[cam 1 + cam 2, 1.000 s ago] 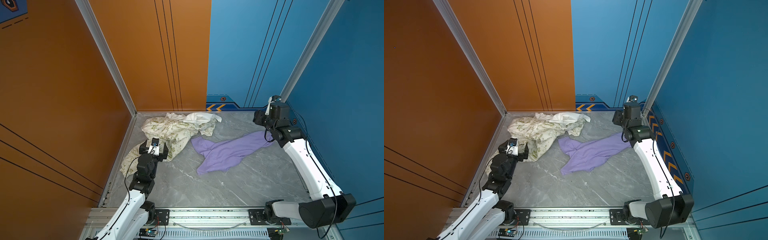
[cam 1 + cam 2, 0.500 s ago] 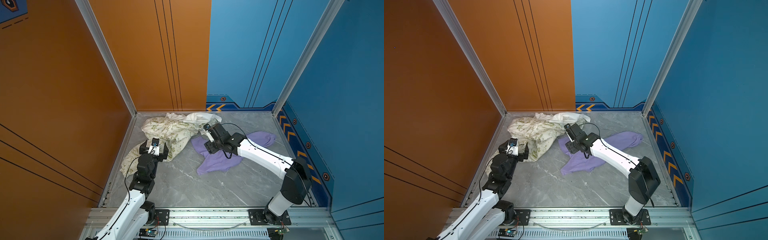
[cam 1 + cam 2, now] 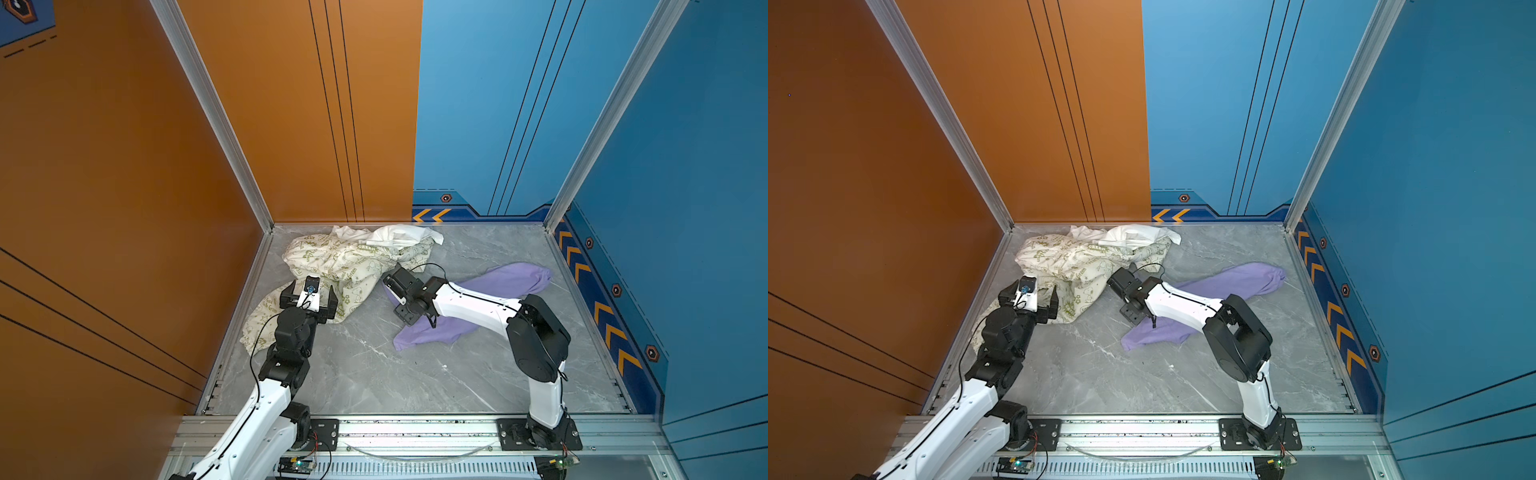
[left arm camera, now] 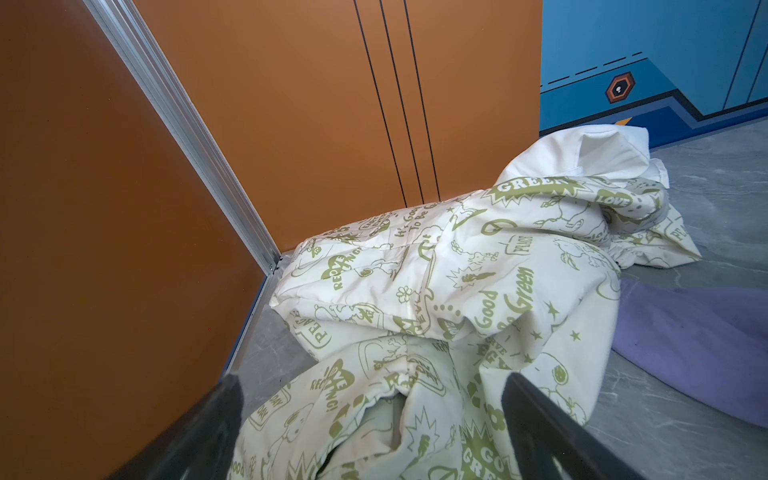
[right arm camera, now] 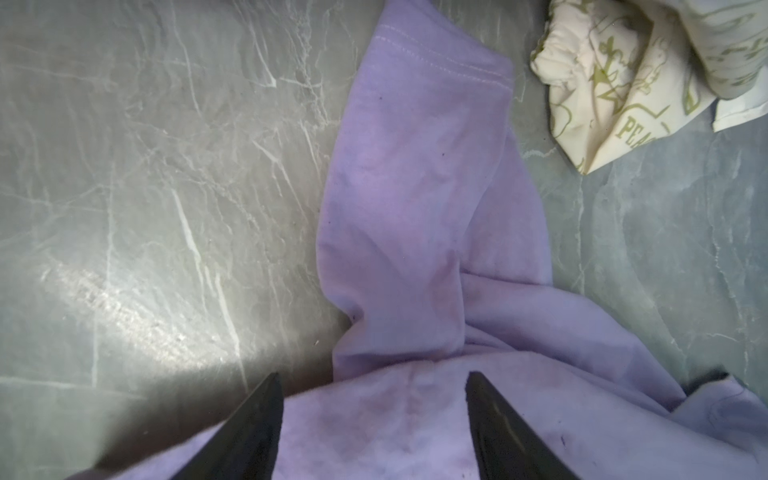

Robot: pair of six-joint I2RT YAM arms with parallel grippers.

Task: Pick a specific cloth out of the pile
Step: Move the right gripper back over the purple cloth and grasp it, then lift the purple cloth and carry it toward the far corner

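The lavender cloth (image 3: 505,280) lies stretched on the gray bench (image 3: 374,374), just beside the pile (image 3: 349,262) in the back left corner. There a cream printed cloth (image 4: 415,291) bunches under a white cloth (image 3: 399,237). The right gripper (image 5: 372,380) is low over the lavender cloth's end nearest the pile. Its 2 jaws are released and spread, straddling a raised fold. The left gripper (image 4: 372,382) hovers over the cream printed cloth's edge, jaws also released, grasping nothing.
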